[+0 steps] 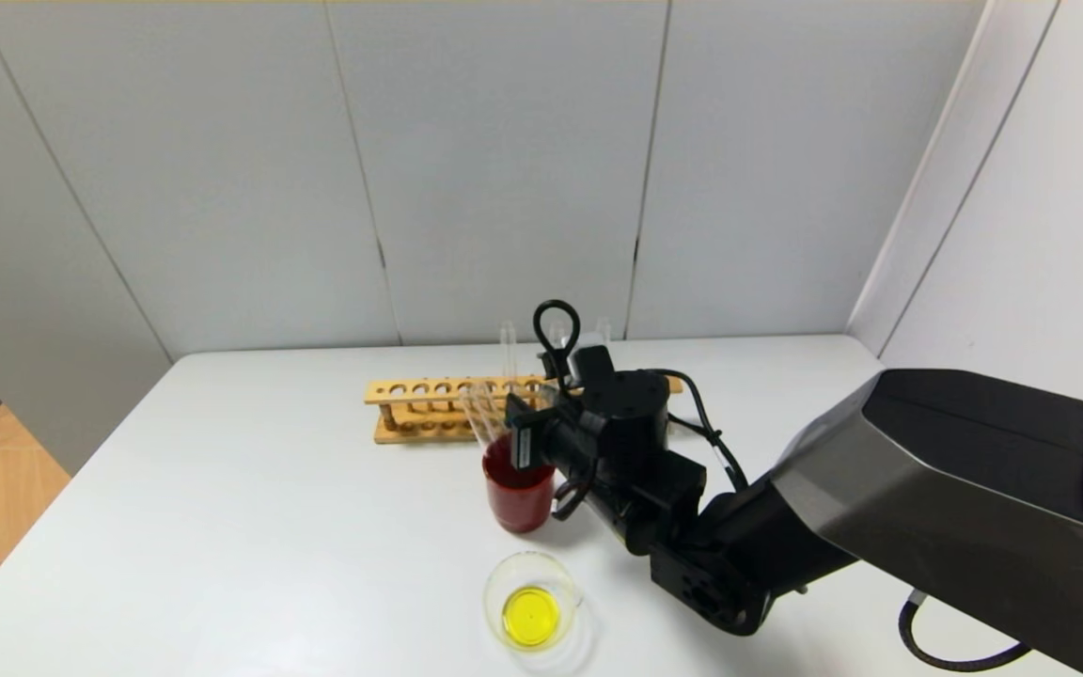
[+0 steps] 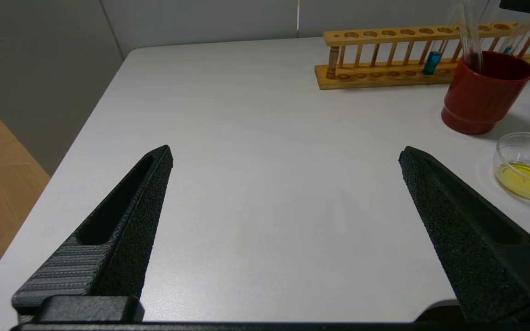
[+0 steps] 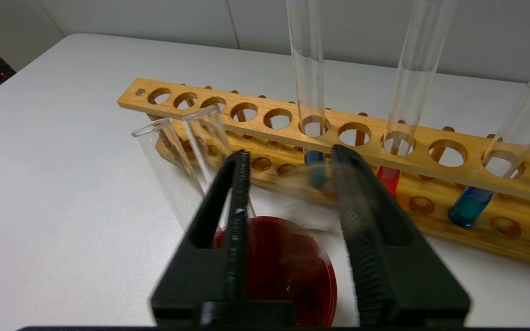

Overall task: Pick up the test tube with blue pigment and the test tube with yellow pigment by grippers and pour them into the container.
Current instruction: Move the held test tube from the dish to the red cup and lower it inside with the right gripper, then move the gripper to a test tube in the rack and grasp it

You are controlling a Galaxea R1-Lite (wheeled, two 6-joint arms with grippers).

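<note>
My right gripper is opening, letting a clear tube go into the cup, just above the dark red cup; it also shows in the head view. Two empty clear tubes lean in that cup. In the wooden rack behind it stand a tube with blue liquid, a tube with orange-red liquid and a tube with teal-blue liquid. No tube holding yellow liquid shows. The glass dish holds yellow liquid and sits in front of the cup. My left gripper is open and empty above bare table at the left.
The white table ends at a wall behind the rack. The red cup stands between rack and dish. The right arm reaches in from the right. The left wrist view shows the cup and dish far off.
</note>
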